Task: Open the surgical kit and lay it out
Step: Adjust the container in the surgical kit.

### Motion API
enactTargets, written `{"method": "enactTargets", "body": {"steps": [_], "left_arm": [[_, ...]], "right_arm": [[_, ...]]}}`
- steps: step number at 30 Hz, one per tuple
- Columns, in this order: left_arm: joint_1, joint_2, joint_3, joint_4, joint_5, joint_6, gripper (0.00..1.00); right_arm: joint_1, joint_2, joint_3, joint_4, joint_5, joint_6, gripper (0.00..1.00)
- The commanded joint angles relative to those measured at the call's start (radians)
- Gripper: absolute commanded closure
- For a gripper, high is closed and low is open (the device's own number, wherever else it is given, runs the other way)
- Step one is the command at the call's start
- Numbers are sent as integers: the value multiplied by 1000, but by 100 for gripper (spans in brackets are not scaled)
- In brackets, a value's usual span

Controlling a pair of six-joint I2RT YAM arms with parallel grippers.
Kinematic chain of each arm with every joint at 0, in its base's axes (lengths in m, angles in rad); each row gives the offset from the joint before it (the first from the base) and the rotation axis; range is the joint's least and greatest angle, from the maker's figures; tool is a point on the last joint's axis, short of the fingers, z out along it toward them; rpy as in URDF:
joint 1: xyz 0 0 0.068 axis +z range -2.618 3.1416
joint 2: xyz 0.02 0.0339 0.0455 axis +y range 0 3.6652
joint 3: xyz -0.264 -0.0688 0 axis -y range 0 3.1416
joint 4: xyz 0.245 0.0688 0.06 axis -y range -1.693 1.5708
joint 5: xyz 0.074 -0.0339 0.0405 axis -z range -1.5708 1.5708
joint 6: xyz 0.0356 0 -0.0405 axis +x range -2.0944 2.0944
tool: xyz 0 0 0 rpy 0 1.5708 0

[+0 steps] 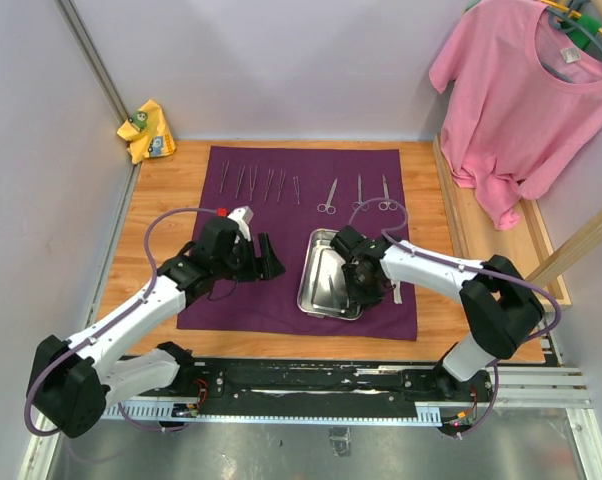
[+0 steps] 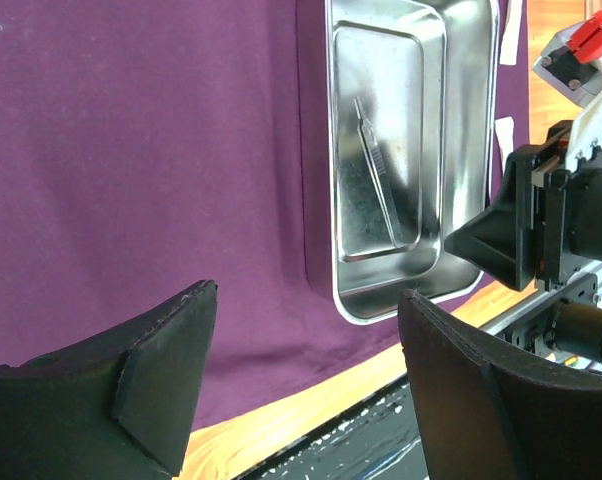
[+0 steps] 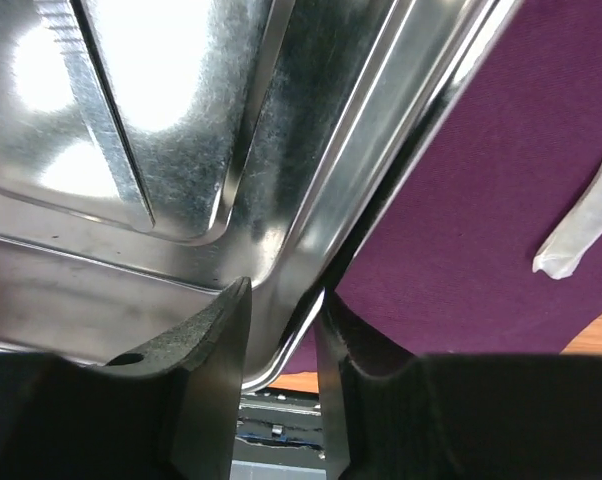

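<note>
The dark purple cloth [image 1: 241, 300] lies spread flat on the table. Slim forceps [image 1: 256, 182] and scissors [image 1: 328, 195] are lined up along its far edge. The steel tray [image 1: 321, 275] sits on the cloth's right half, and a scalpel handle lies inside it. My right gripper [image 3: 284, 295] straddles the tray's [image 3: 311, 170] near right rim, one finger inside and one outside, with a narrow gap still showing between them. A white gauze piece [image 3: 581, 230] lies on the cloth just right of the tray. My left gripper [image 2: 306, 330] hangs open and empty over the cloth, left of the tray.
A pink T-shirt [image 1: 526, 90] hangs at the back right above a wooden ledge. A yellow rag [image 1: 148, 130] sits in the back left corner. Grey walls close in the left, right and back sides. The black base rail [image 1: 311, 380] runs along the near edge.
</note>
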Motion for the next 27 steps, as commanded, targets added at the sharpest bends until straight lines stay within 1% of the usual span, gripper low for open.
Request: {"method": "enactTargets", "body": {"steps": [1,5,7,18,23,27], "left_arm": [[7,-32,-18,-11,25,-7,23],[7,-47,-16,-26,26,-4,23],[6,-55,-15,-32,28,-5,23],[7,-73,53,-118,29,13,23],[7,-69,72,-133,36,18,23],[7,-68,88,-150,32,25,23]], "right_arm": [[29,35,-4,-38,-3,31,72],[38,31,21,-76,-1,32,94],[40,22,41,-110,-12,23,98],[38,14,169,-318,-167,-35,99],[35,2,196,-391,-256,-62,99],[23,-14,181,-427,-333,-83,99]]}}
